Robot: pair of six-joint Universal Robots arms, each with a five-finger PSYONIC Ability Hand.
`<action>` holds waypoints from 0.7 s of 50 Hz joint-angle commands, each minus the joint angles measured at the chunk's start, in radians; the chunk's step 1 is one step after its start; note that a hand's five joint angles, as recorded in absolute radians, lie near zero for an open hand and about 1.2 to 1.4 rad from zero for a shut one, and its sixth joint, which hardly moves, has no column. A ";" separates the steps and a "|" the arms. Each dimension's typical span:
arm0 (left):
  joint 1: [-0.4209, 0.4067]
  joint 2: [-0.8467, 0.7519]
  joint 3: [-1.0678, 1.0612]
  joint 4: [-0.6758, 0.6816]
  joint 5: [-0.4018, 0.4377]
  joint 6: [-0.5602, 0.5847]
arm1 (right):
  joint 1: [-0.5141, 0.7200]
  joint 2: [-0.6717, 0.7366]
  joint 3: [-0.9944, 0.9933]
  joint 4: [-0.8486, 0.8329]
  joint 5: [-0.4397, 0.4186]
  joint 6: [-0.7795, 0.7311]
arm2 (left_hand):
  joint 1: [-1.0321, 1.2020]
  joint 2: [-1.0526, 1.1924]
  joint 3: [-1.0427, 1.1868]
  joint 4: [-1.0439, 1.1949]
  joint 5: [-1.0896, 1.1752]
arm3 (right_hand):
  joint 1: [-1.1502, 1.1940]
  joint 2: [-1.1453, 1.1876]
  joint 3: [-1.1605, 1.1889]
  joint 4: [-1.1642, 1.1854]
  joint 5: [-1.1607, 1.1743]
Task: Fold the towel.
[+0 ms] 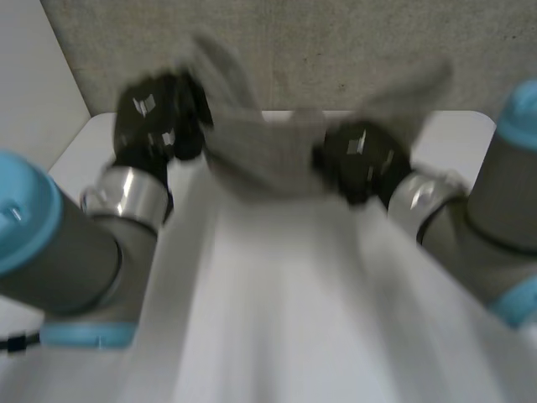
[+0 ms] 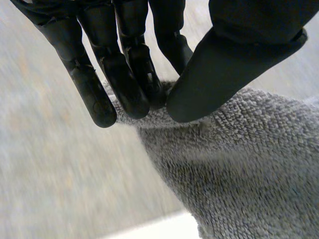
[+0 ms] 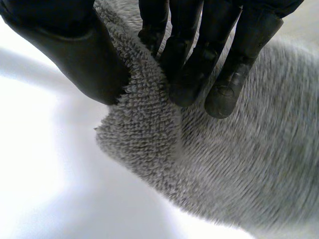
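Left robot hand and right robot hand each pinched a towel corner (thumb against fingers). Either shallow grip might slip, dropping its corner.

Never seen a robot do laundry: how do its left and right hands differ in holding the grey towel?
The left hand nips the towel at its edge, fingertips meeting thumb tip; the right hand bites deeper, a corner poking out past its thumb. Behind the left hand lies grey wall, under the right hand the white table. Both pinch it between thumb and fingers.
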 commanded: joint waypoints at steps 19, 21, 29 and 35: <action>0.013 -0.002 -0.385 -0.013 0.110 0.010 | -0.051 -0.104 0.268 0.075 -0.076 -0.142 | 0.228 0.180 0.179 0.178 0.189 | -1.128 -1.113 -1.140 -1.144 -1.112; 0.013 0.006 -0.379 -0.013 0.110 0.010 | -0.075 -0.130 0.258 0.044 -0.078 -0.057 | 0.228 0.180 0.179 0.178 0.189 | -1.134 -1.119 -1.146 -1.150 -1.118; 0.045 0.052 -0.301 -0.021 0.111 0.012 | -0.183 -0.175 0.220 -0.063 -0.081 0.295 | -0.218 -0.267 -0.268 -0.268 -0.258 | -1.137 -1.122 -1.149 -1.153 -1.121; 0.052 0.055 -0.228 -0.042 0.140 0.026 | -0.279 -0.169 0.177 -0.059 -0.084 0.432 | -0.535 -0.583 -0.584 -0.585 -0.574 | -1.134 -1.119 -1.146 -1.150 -1.118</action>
